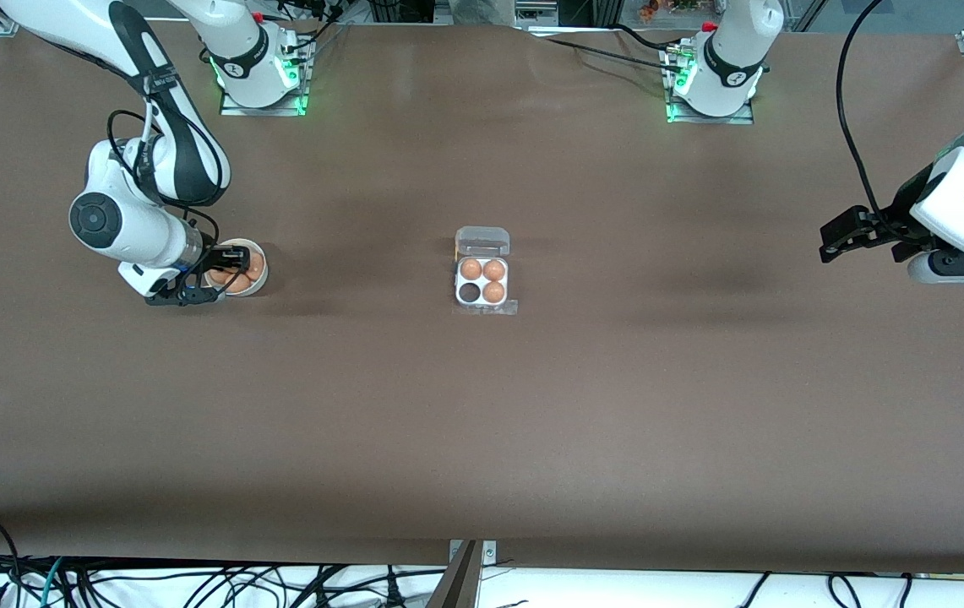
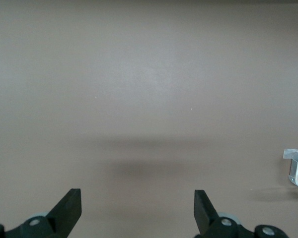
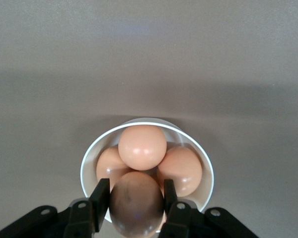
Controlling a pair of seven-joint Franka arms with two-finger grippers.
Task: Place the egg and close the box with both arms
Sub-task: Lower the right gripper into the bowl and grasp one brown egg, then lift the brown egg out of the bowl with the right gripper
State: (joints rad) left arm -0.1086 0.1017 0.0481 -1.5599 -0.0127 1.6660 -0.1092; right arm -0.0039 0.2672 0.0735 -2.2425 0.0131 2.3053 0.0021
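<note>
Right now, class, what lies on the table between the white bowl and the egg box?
Nothing. In the front view, only bare brown table separates the bowl from the box. The right gripper is at the bowl, shut on an egg.

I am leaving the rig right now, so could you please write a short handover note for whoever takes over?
Right gripper: shut on an egg, low over the bowl at the right arm's end of the table.
Left gripper: open, waiting over bare table at the left arm's end.
Box: mid-table, lid open, three eggs in, one cell empty.
Done: egg gripped.
Left: carry it to the empty cell, then close the lid with both arms.
</note>
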